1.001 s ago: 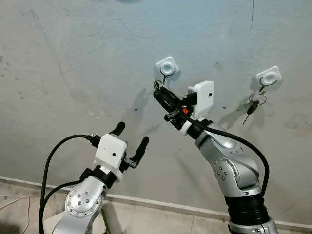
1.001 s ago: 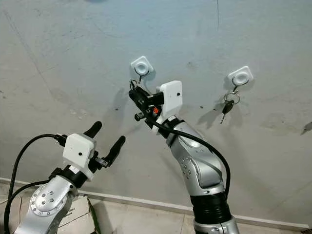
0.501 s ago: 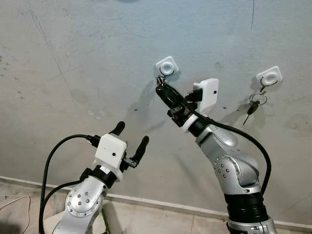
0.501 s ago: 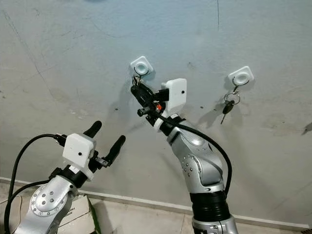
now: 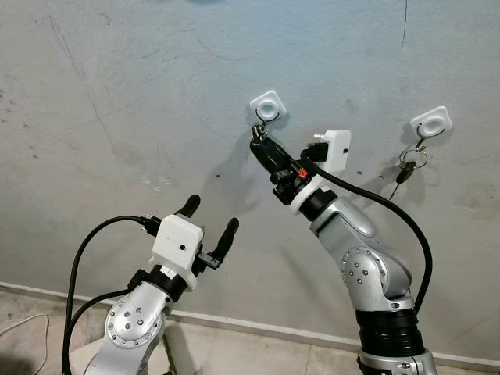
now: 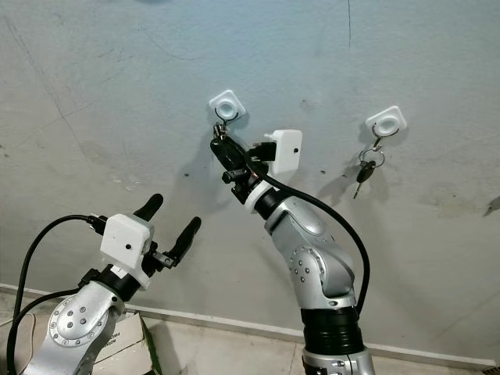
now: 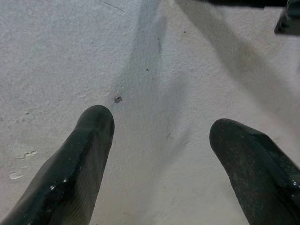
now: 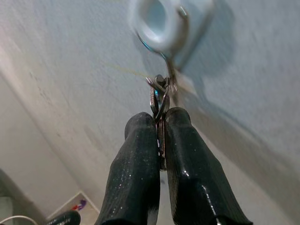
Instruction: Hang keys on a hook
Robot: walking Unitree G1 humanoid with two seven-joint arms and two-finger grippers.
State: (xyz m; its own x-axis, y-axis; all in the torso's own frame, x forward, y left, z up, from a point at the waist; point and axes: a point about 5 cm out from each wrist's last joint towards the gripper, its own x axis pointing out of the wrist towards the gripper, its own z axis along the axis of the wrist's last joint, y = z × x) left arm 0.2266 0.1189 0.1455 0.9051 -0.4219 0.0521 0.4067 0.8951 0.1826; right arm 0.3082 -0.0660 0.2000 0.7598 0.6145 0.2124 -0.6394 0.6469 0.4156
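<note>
A white square hook (image 5: 268, 105) is stuck on the grey wall, with a wire hook below its round centre (image 8: 161, 23). My right gripper (image 5: 258, 145) reaches up to just under it and is shut on a set of keys (image 8: 160, 96); the key ring sits at the wire hook, and I cannot tell whether it hangs on it. My left gripper (image 5: 209, 220) is lower and to the left, open and holding nothing, pointing at bare wall (image 7: 154, 84).
A second white hook (image 5: 430, 122) to the right carries another bunch of keys (image 5: 405, 166). A skirting strip (image 5: 234, 322) runs along the wall's foot above the floor. Black cables loop from both wrists.
My right wrist has rotated, so its white camera box swung to the right. The fingers with the keys stayed just under the hook. The left arm has not moved.
</note>
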